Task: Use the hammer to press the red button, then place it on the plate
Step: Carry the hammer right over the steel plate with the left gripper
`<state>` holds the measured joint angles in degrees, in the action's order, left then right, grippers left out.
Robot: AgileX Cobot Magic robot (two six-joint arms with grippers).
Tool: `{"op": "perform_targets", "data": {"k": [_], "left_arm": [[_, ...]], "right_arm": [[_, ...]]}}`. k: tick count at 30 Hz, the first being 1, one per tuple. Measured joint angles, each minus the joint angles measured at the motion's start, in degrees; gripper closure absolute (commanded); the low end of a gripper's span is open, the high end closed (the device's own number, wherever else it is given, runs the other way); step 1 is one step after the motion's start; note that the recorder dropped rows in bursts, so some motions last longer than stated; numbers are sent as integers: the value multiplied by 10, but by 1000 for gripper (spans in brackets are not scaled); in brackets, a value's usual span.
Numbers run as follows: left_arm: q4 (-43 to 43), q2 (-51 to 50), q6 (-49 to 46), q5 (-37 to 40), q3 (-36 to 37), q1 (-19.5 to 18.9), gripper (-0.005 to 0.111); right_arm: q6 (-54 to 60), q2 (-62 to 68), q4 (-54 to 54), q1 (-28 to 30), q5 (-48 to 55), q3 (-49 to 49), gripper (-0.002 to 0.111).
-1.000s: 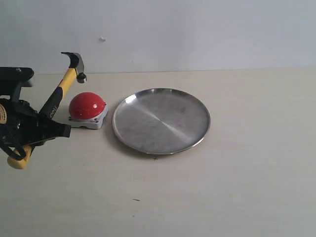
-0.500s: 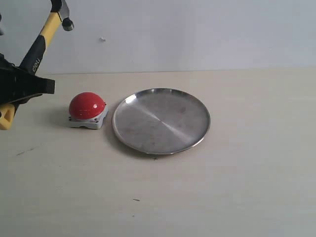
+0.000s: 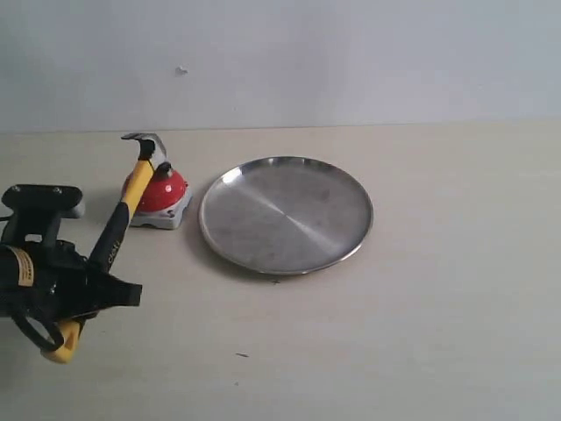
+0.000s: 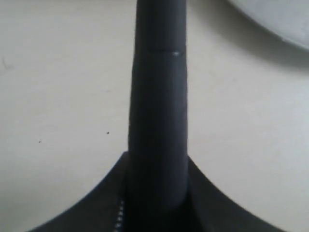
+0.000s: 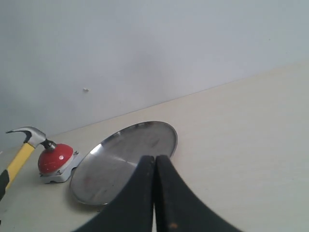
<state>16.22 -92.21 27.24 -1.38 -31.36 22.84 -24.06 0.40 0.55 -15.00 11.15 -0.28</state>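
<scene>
The hammer (image 3: pixel 124 213) leans up and away from my left gripper (image 3: pixel 107 285), which is shut on the black part of its handle (image 4: pixel 157 96). Its dark steel head (image 3: pixel 147 146) rests on top of the red button (image 3: pixel 166 191). In the right wrist view the hammer's striking face (image 5: pixel 48 144) touches the red dome (image 5: pixel 55 158). The silver plate (image 3: pixel 286 214) lies just right of the button with nothing on it. My right gripper (image 5: pixel 155 160) hangs shut and holds nothing, on the near side of the plate (image 5: pixel 126 159); the exterior view does not show it.
A pale wall runs along the far edge of the beige table (image 3: pixel 438 333). The plate's rim (image 4: pixel 282 21) shows at one corner of the left wrist view.
Half a second ago the left arm held the hammer high at the left edge. It has swung down and forward, and the head now sits on the red button.
</scene>
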Motion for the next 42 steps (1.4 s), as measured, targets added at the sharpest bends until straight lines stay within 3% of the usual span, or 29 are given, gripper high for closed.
{"op": "perform_targets", "data": {"k": [4, 10, 14, 17, 20, 24, 29, 42], "left_arm": [[5, 14, -2, 5, -2, 0, 107], [-5, 139, 17, 66, -10, 2, 107], [-5, 205, 47, 44, -15, 29, 107], [-3, 201, 97, -16, -15, 61, 107], [42, 160, 188, -112, -15, 89, 107], [130, 73, 308, -262, -29, 94, 107], [167, -33, 386, -368, -76, 95, 107], [170, -210, 506, -377, -232, 95, 107]], "right_arm": [[0, 0, 0, 0, 0, 0, 108], [0, 0, 0, 0, 0, 0, 108], [0, 0, 0, 0, 0, 0, 108], [0, 0, 0, 0, 0, 0, 108], [0, 0, 0, 0, 0, 0, 108], [0, 0, 0, 0, 0, 0, 108], [0, 0, 0, 0, 0, 0, 108], [0, 0, 0, 0, 0, 0, 108]]}}
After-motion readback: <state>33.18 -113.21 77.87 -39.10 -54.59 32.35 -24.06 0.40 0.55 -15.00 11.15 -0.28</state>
